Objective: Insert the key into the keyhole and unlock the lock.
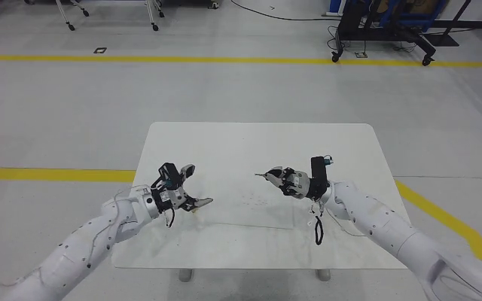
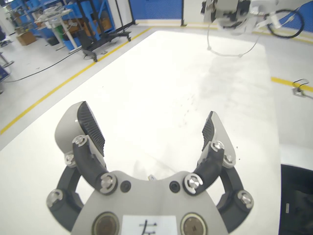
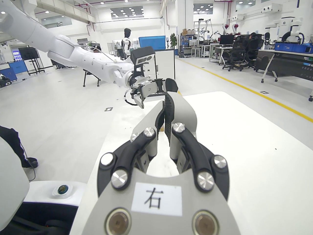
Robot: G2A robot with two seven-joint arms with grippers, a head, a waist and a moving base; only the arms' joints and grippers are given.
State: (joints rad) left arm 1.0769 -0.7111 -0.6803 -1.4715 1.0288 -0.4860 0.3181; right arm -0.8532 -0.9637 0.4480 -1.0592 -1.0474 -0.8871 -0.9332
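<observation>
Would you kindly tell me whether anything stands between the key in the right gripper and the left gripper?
Nothing visible does. Only bare table separates the key, pinched in the right gripper, from the open left gripper.

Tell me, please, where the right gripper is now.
In the top view, the right gripper is above the middle of the white table, and it points across a gap at the left gripper.
</observation>
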